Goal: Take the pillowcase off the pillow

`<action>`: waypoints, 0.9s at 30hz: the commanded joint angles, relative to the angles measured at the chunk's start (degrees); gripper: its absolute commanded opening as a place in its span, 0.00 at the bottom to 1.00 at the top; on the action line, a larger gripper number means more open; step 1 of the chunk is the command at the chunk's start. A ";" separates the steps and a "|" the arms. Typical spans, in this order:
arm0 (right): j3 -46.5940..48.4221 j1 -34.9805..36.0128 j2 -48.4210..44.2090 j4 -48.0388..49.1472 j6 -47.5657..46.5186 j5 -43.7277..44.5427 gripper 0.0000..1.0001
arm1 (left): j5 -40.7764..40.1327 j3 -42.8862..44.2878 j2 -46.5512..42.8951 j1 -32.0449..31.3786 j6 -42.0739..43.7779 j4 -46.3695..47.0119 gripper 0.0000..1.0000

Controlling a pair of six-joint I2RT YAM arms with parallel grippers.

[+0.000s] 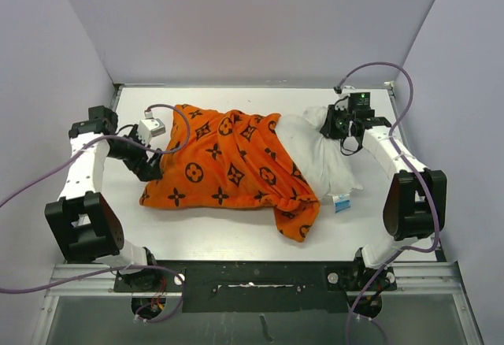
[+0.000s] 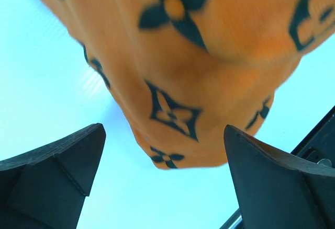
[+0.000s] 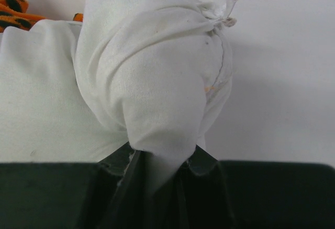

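The orange pillowcase with black motifs lies across the middle of the table and covers the left part of the white pillow, whose right end sticks out with a small blue-and-white tag. My right gripper is shut on the pillow's far right corner; in the right wrist view the white fabric bunches between the jaws. My left gripper is open at the pillowcase's left edge. In the left wrist view the orange corner hangs just ahead of the spread fingers, not touching them.
A loose flap of pillowcase trails toward the table's front edge. Grey walls close in the back and both sides. Purple cables loop off both arms.
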 commanded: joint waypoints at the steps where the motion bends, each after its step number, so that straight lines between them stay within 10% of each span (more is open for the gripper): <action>1: 0.52 -2.66 -1.73 -1.66 0.74 9.70 0.00 | 5.34 5.69 -3.05 2.15 3.38 -3.42 0.98; 18: 1.28 -1.63 -1.43 1.48 0.99 3.82 0.00 | 3.46 -6.29 2.52 -3.03 2.04 2.77 0.98; 25: 1.10 -1.44 -1.34 1.93 1.31 2.26 0.00 | -5.95 -17.92 1.87 -4.20 -1.13 25.22 0.98; 27: 1.62 -1.71 -1.34 2.17 1.43 1.34 0.00 | -6.58 -18.21 2.57 -3.08 -0.67 27.91 0.83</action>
